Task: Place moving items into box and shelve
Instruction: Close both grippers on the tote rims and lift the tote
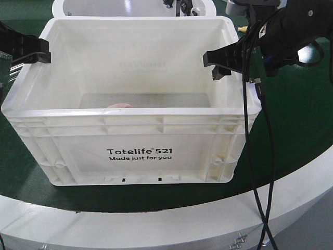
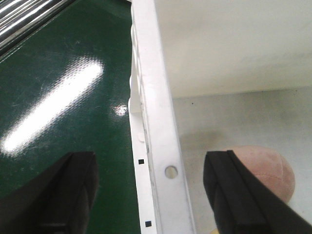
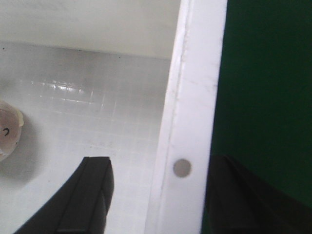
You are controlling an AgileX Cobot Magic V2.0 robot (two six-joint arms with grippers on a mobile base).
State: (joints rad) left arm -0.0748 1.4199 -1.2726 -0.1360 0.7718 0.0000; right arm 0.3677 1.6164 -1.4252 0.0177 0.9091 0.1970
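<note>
Closest to the lens is the curved white edge of the counter [image 1: 156, 219], green on top. Sitting on the green is the big white crate [image 1: 197, 151] with "Totelife 521 Made just for you" printed on its near wall, upright and open-topped. Left hand [image 2: 151, 163] is spread wide and straddles the crate's left rim, one finger outside over the green, the other inside. Right hand [image 3: 160, 165] does the same on the right rim, also spread, gripping nothing. Black cable [image 1: 250, 156] hangs from the right arm down past the crate's near right corner. Brownish-pink lump [image 2: 273, 170] lies on the crate floor, close to the near wall and left of centre, partly hidden behind the left hand's inside finger.
</note>
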